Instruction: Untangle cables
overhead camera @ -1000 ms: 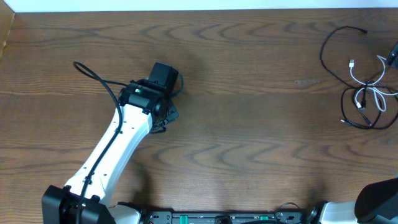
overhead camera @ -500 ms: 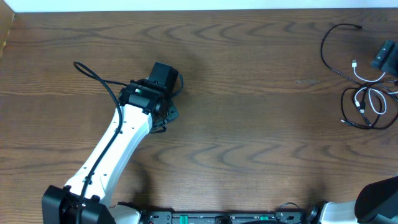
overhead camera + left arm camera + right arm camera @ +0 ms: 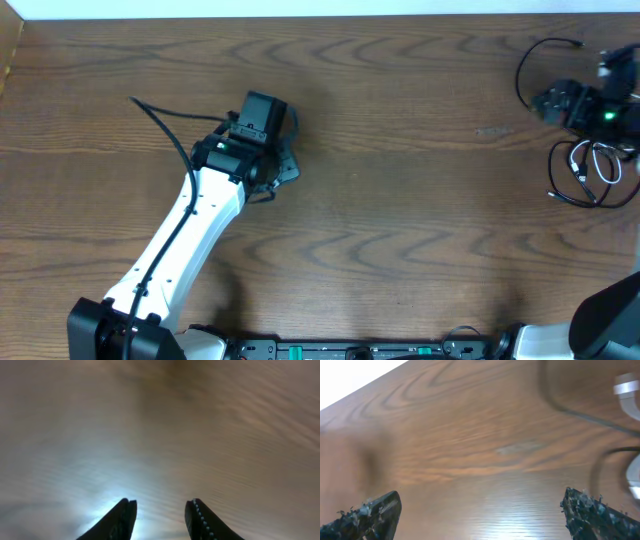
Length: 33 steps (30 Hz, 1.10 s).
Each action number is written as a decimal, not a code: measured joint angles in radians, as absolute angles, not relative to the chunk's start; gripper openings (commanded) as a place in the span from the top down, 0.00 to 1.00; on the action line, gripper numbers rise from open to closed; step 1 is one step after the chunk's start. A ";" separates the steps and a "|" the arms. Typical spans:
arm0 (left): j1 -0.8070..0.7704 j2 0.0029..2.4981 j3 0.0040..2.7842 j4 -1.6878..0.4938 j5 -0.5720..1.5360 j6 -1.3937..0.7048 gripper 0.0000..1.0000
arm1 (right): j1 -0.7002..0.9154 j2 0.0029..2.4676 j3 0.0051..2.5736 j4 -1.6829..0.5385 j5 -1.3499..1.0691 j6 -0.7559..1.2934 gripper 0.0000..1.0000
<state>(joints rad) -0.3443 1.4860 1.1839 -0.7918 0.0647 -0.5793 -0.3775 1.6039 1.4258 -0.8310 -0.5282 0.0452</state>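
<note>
- Two grippers, both empty: left gripper (image 3: 160, 502) jaws slightly parted over the table (image 3: 400, 200), right gripper (image 3: 481, 494) spread wide.
- Right gripper hangs above the tangled black and white cables (image 3: 585, 165).

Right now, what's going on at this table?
Two robot arms are set to untangle some thin black and white cables lying at the right end of the table. The right gripper hovers by them, jaws wide open, holding nothing. The left gripper is far off over bare wood, slightly open and empty.
</note>
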 measured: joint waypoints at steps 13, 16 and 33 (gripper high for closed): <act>-0.411 1.486 1.184 -0.685 0.098 -0.289 0.14 | -0.064 1.604 1.312 -0.825 -0.332 -0.140 0.01; -0.411 1.486 1.184 -0.714 0.008 -0.261 0.03 | 0.002 1.604 1.303 -0.833 -0.152 -0.102 0.01; -0.410 1.486 1.184 -0.962 -0.051 -0.288 0.02 | 0.070 1.604 1.294 -1.061 -0.144 0.076 0.01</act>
<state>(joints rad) -0.4095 1.4860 1.1839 -0.9615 -0.0505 -0.2878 0.0700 1.6039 1.2938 -1.0611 -0.1440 0.0765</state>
